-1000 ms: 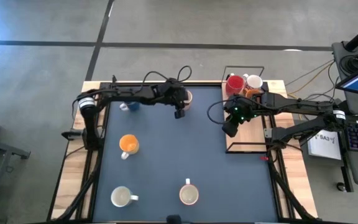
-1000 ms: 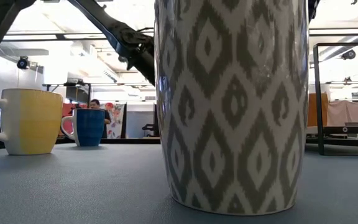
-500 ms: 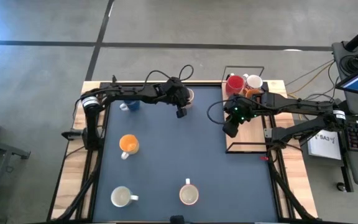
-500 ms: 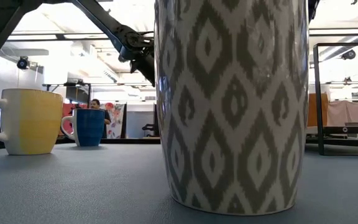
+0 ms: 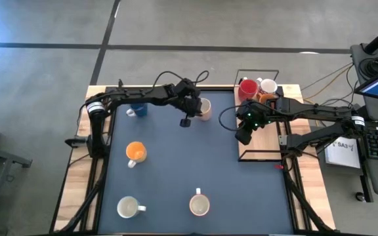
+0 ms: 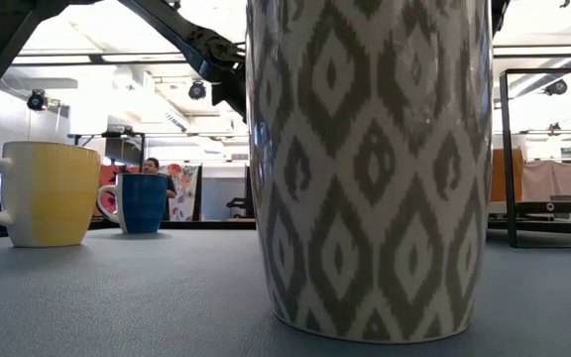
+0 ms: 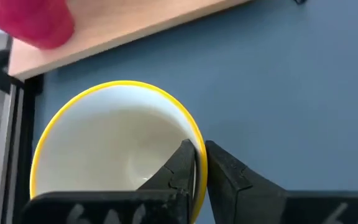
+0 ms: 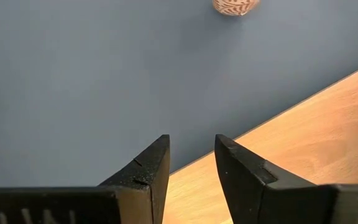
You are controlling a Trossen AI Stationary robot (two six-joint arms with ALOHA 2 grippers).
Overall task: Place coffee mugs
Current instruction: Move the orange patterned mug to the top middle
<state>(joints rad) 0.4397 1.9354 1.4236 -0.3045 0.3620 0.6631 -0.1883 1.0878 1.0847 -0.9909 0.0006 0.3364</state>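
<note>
Mug, cream ceramic with a yellow rim [image 7: 114,149], sits at twelve o'clock on the dark blue bench [image 5: 195,164], its wall pinched by the left gripper [image 7: 199,163] jaws. Since a second ago that gripper has shifted, suggesting a grasp underway. The right gripper [image 8: 191,163], jaws apart and empty, waits at three o'clock.

No brand, number or sign can be read with any certainty on the mugs, the arms or the table. One candidate is dark print on a white sheet [image 5: 342,150] lying at the table's right edge in the high view — a few characters, too small to make out — and the black finger bases in both wrist views carry faint white marks.
</note>
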